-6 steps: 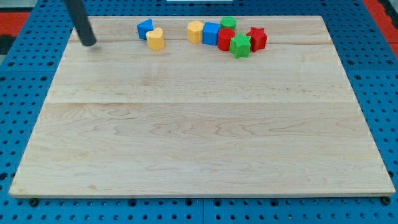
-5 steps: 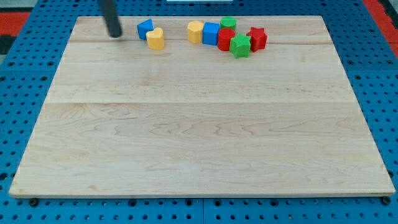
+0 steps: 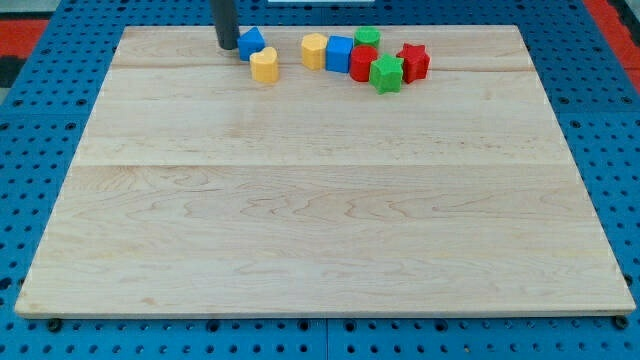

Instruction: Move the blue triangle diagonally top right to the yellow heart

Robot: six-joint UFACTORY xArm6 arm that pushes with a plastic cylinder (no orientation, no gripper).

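Observation:
The blue triangle lies near the board's top edge, left of centre. The yellow heart touches it at its lower right. My tip rests on the board right against the blue triangle's left side. The rod rises from there out of the view's top.
To the right near the top edge sits a cluster: a yellow hexagon, a blue cube, a red block, a green block, a green star and a red star. The wooden board lies on a blue pegboard.
My tip has moved right along the top edge and reached the blue triangle. The triangle and the yellow heart have both shifted slightly to the right.

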